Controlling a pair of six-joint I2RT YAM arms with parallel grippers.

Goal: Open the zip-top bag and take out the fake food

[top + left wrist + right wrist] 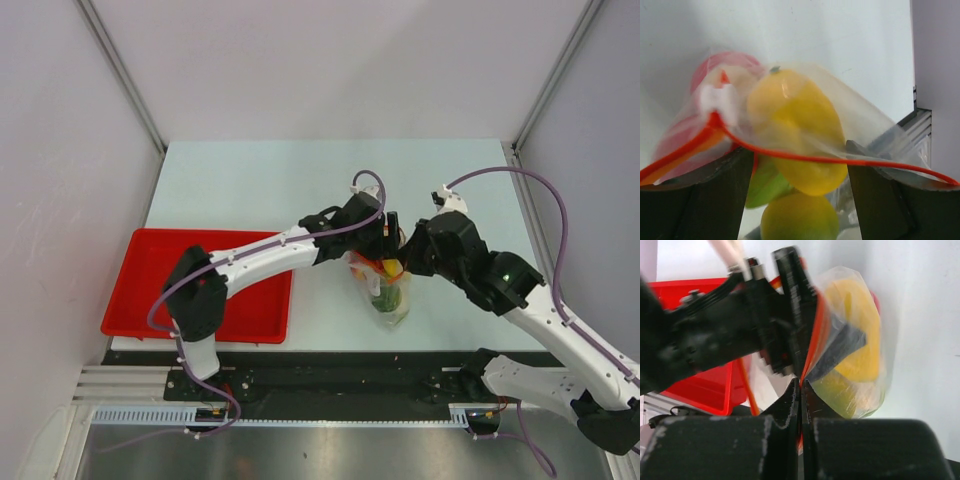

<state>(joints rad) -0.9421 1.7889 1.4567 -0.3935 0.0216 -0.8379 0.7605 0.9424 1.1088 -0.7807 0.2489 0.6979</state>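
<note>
red tray (140,290): far out to the left of both sets of jaws, partly under the left arm; none of the food shows on it.
left gripper (390,235): jaws spread wide, the bag's mouth lying across the gap. no pinch on anything that i can see. i cannot tell whether a finger is hooked inside the mouth.
zip-top bag (388,295): between the two sets of jaws, mouth up, body sagging below them toward the table (250,180); whether its bottom rests there i cannot tell.
red zip strip (790,156): runs from one left finger across to the other.
fake food (800,135): all inside the bag, just beyond the left jaws. there is a yellow oval, a second yellow piece under it, a green piece beside it and something red behind.
right gripper (801,390): jaws closed to a sliver on the bag's lip at the strip, close against the left gripper's finger.
done: the bag is held at its mouth, by the right gripper only.
left: with the zip already parted, taking every piece out.
top view alone: both arms meeting over the bag and the tray to the side; the grip is hidden.
left wrist alone: the contents and the wide gap.
right wrist alone: the pinch on the strip.
</note>
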